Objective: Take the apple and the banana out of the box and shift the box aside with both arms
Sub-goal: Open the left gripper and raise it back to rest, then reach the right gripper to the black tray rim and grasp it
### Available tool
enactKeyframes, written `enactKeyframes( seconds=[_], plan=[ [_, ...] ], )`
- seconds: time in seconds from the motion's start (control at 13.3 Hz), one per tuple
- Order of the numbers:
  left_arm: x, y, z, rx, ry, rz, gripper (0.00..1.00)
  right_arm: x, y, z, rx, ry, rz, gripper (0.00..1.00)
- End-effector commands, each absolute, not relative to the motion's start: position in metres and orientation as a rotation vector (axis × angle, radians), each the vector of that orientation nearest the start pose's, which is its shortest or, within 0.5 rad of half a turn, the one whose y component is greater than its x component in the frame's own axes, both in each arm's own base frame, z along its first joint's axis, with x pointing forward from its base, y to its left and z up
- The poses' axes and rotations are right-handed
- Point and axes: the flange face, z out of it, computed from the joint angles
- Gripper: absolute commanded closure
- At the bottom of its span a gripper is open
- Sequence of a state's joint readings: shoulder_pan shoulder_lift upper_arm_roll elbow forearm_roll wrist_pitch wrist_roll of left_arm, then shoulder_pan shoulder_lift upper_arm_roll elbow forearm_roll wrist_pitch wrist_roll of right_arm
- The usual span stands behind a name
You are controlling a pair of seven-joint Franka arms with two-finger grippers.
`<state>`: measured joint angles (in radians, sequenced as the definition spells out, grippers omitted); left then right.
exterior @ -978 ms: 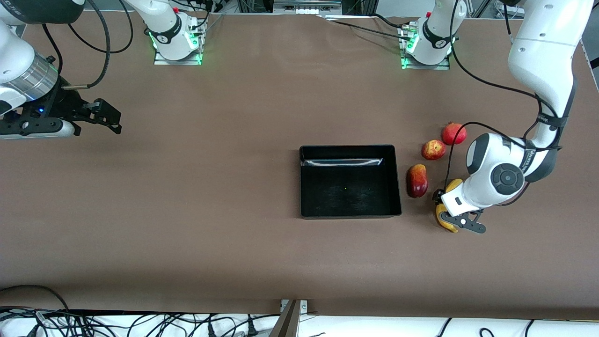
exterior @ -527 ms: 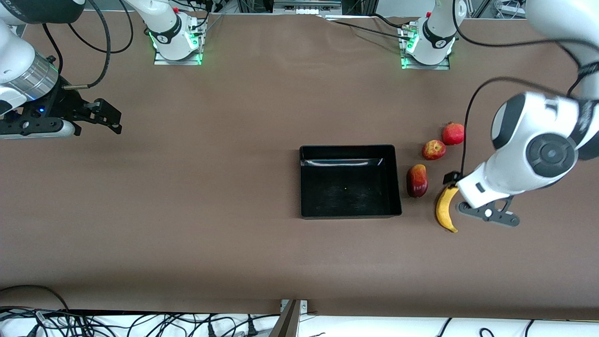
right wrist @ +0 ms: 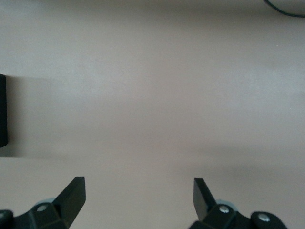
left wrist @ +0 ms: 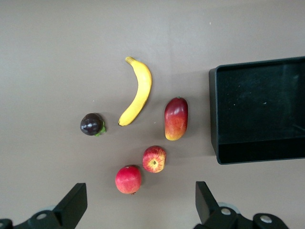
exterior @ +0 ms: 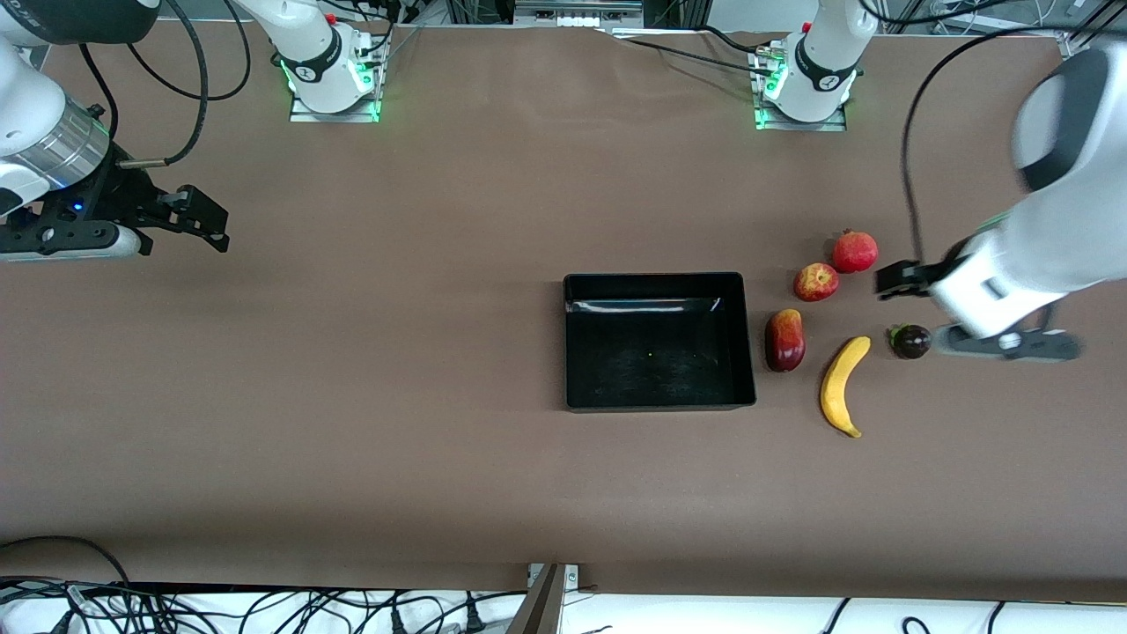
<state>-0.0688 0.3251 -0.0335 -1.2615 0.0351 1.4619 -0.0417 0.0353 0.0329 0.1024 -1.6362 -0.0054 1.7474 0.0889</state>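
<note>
At the middle right of the front view the left gripper (exterior: 946,308) hangs empty in the air with its fingers (left wrist: 71,206) spread wide, over the table's left-arm end. The banana (exterior: 843,385) lies lower in that view, apart from it, between the mango (exterior: 785,340) and a dark plum (exterior: 910,341). The apple (exterior: 815,282) sits just beside the pomegranate (exterior: 854,251). The box (exterior: 659,341) lies at frame centre. The right gripper (exterior: 189,220) waits at the upper left of the frame, spread wide and empty.
</note>
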Motion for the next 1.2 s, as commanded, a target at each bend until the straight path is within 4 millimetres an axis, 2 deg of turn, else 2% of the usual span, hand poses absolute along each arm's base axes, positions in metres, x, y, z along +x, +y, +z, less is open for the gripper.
enactKeyframes(
  seconds=[0.0, 0.08, 0.15, 0.38, 0.45, 0.53, 0.6, 0.68, 0.75, 0.83, 0.98, 1.13],
  plan=[
    [0.584, -0.045, 0.565, -3.134, 0.164, 0.063, 0.00, 0.574, 0.078, 0.595, -3.139, -0.087, -0.134, 0.00],
    [0.566, -0.042, 0.564, -3.134, 0.148, -0.019, 0.00, 0.574, 0.078, 0.595, -3.139, -0.087, -0.134, 0.00],
    [0.561, -0.039, 0.563, -3.134, 0.148, -0.079, 0.00, 0.575, 0.079, 0.595, -3.133, -0.083, -0.137, 0.00],
    [0.565, -0.037, 0.562, -3.145, 0.105, -0.079, 0.00, 0.585, 0.080, 0.580, -3.127, -0.106, -0.134, 0.00],
    [0.566, -0.036, 0.566, -3.146, 0.088, -0.089, 0.00, 0.589, 0.086, 0.567, -3.129, -0.123, -0.094, 0.00],
    [0.565, -0.037, 0.571, -3.144, 0.088, -0.072, 0.00, 0.593, 0.103, 0.546, -3.140, -0.180, -0.037, 0.00],
    [0.563, -0.039, 0.574, -3.136, 0.102, -0.044, 0.00, 0.602, 0.111, 0.510, -3.137, -0.243, 0.067, 0.00],
    [0.564, -0.041, 0.577, -3.136, 0.107, -0.046, 0.00, 0.602, 0.118, 0.492, -3.130, -0.315, 0.147, 0.00],
    [0.565, -0.041, 0.579, -3.135, 0.107, -0.051, 0.00, 0.598, 0.140, 0.485, -3.119, -0.360, 0.172, 0.00],
    [0.565, -0.041, 0.579, -3.134, 0.110, -0.051, 0.00, 0.595, 0.180, 0.475, -3.107, -0.411, 0.158, 0.00],
    [0.564, -0.040, 0.578, -3.134, 0.117, -0.037, 0.00, 0.600, 0.240, 0.435, -3.106, -0.191, 0.108, 0.00],
    [0.562, -0.038, 0.578, -3.134, 0.117, -0.017, 0.00, 0.593, 0.336, 0.386, -3.078, -0.138, 0.021, 0.00]
  ],
)
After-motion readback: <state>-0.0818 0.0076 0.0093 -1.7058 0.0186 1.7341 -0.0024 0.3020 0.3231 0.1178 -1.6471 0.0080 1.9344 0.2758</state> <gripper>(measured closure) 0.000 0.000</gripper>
